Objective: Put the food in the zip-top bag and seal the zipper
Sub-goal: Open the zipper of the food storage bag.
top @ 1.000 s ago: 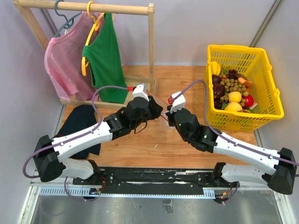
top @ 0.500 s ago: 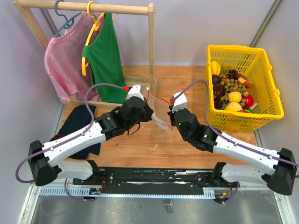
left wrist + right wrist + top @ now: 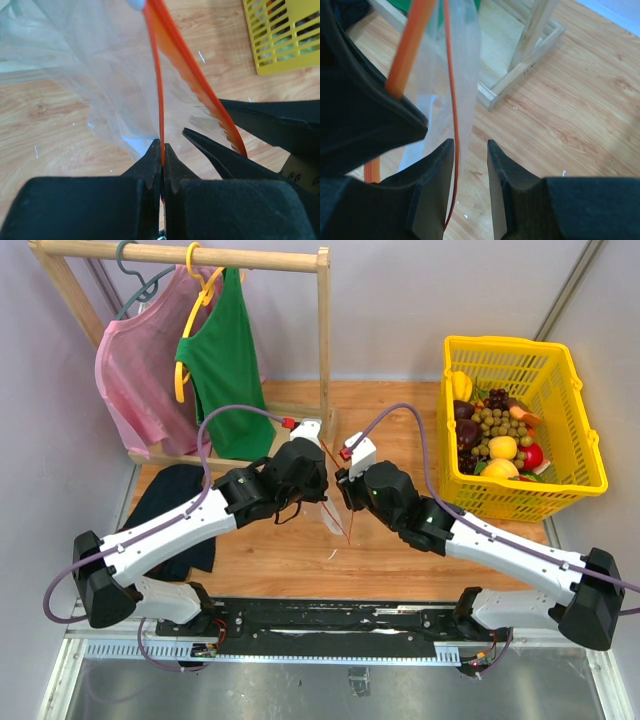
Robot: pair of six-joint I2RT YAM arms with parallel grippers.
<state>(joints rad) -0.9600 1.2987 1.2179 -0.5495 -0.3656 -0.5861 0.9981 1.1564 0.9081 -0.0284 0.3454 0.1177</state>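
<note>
The zip-top bag point(image 3: 331, 516) hangs clear and crinkly above the table between both arms. Its orange-red zipper point(image 3: 159, 90) runs edge-on into my left gripper point(image 3: 162, 145), which is shut on that lip. The other lip point(image 3: 192, 80) curves away towards my right gripper point(image 3: 343, 496). In the right wrist view a thin orange zipper point(image 3: 451, 90) line passes between the fingers of my right gripper point(image 3: 470, 145), close to its left finger; those jaws stand open. My left gripper point(image 3: 323, 482) sits just left of the bag. The food point(image 3: 501, 447) lies in the yellow basket.
The yellow basket point(image 3: 575, 478) stands at the right with mixed toy produce. A wooden clothes rack point(image 3: 324, 350) with a pink and a green shirt stands at the back left, its base point(image 3: 520, 70) near the bag. A dark cloth point(image 3: 165, 502) lies at the left.
My left gripper has shut on the zipper lip. My right gripper, shut before, has opened and shifted left. The bag now hangs lower between the two.
</note>
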